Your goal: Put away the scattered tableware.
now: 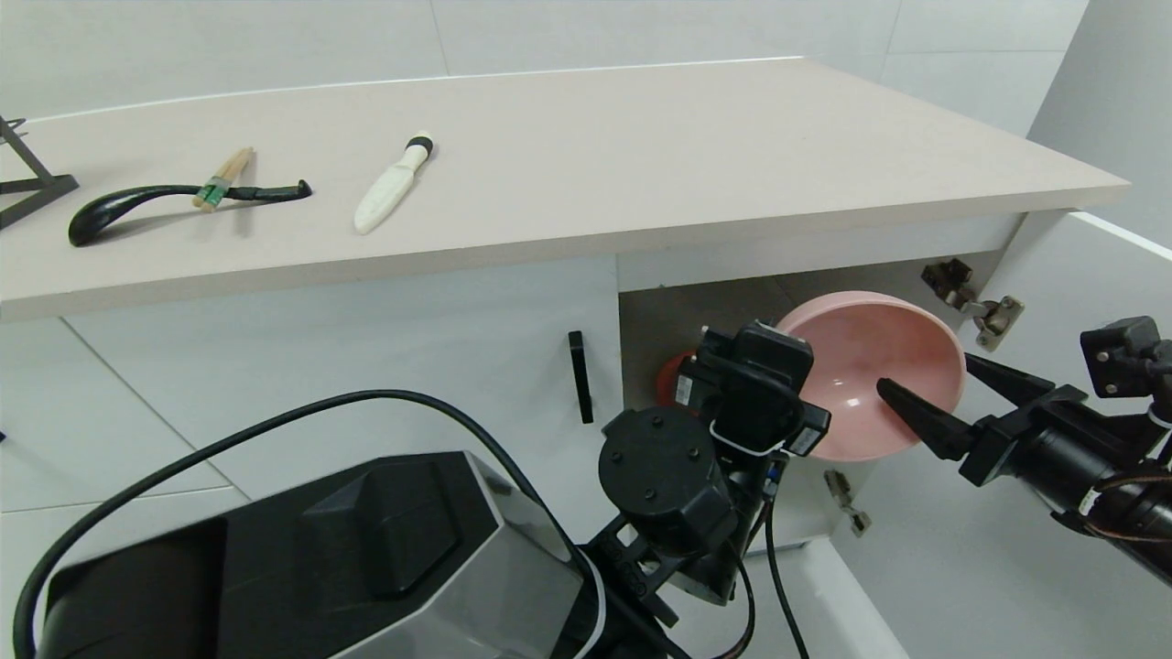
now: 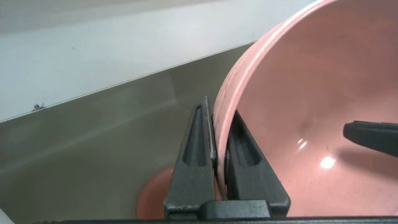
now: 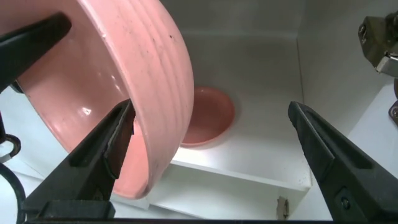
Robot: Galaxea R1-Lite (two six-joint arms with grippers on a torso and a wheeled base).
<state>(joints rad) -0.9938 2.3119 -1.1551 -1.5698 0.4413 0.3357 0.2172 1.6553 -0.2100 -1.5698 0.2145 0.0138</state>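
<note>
My left gripper [image 2: 216,113] is shut on the rim of a pink bowl [image 1: 865,366], holding it tilted in the opening of the lower cabinet [image 1: 696,311]. One of its fingers [image 2: 198,143] lies outside the bowl [image 2: 298,87], the other inside. My right gripper [image 1: 927,372] is open and straddles the opposite rim. One of its fingers [image 3: 99,155] is inside the bowl [image 3: 130,68], the other well outside. On the counter lie a black ladle [image 1: 137,206], bamboo chopsticks [image 1: 222,178] and a white-handled knife [image 1: 392,183].
A smaller pink dish [image 3: 214,124] sits on the cabinet floor behind the bowl. The cabinet door [image 1: 1062,293] stands open on the right, hinges [image 1: 975,302] exposed. The neighbouring door with a black handle [image 1: 577,375] is closed. A black rack [image 1: 27,174] stands at the counter's left edge.
</note>
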